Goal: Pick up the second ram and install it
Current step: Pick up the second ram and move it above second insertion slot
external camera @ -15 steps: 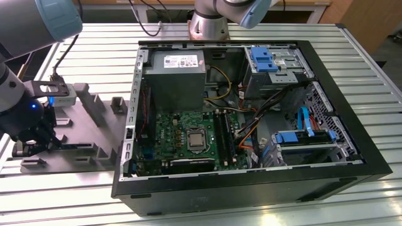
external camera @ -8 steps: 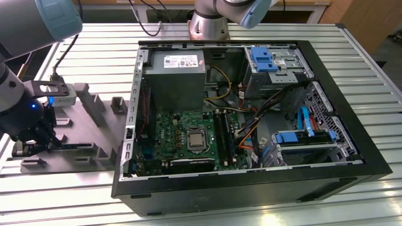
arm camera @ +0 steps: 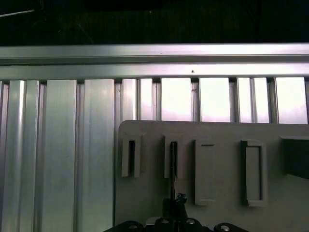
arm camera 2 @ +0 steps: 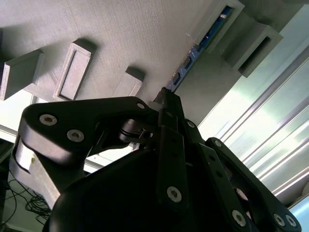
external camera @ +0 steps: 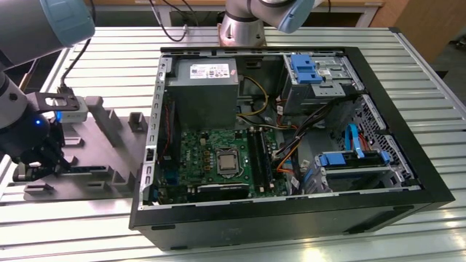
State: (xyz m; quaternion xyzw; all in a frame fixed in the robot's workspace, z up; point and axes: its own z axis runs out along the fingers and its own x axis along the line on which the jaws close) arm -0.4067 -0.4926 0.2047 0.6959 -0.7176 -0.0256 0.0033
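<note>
Gripper (arm camera 2: 165, 96) jaws closed on ram (arm camera 2: 187, 62) near 1 end; off-centre hold could tilt it, jamming in fixture (arm camera 2: 145, 34).

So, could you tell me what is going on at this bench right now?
The robot arm is working at the grey fixture tray, which sits on the exterior view's left of the open computer case. Its gripper is down on the tray, at one end of the second ram, which stands on edge in the fixture blocks. I cannot tell whether it has hold of the stick. The ram is not yet in the motherboard.
</note>
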